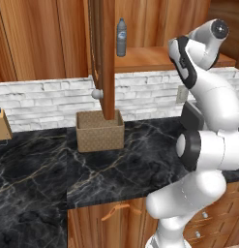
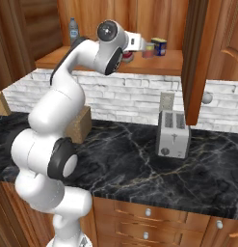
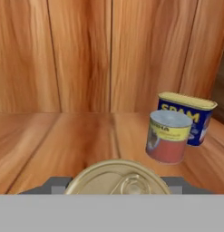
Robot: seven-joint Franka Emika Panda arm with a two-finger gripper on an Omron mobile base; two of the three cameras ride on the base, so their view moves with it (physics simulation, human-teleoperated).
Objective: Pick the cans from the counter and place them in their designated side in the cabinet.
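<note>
While my pincer [image 3: 117,181] clamps the pale-lidded can [image 3: 117,177] over the cabinet shelf [image 3: 63,140] | can body cut off | fingertips mostly hidden beside lid.

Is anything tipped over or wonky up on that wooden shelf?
No, nothing. The short orange-red can stands flat on the shelf beside the blue tin. The tin stands level, and the can in the gripper looks fine.
</note>
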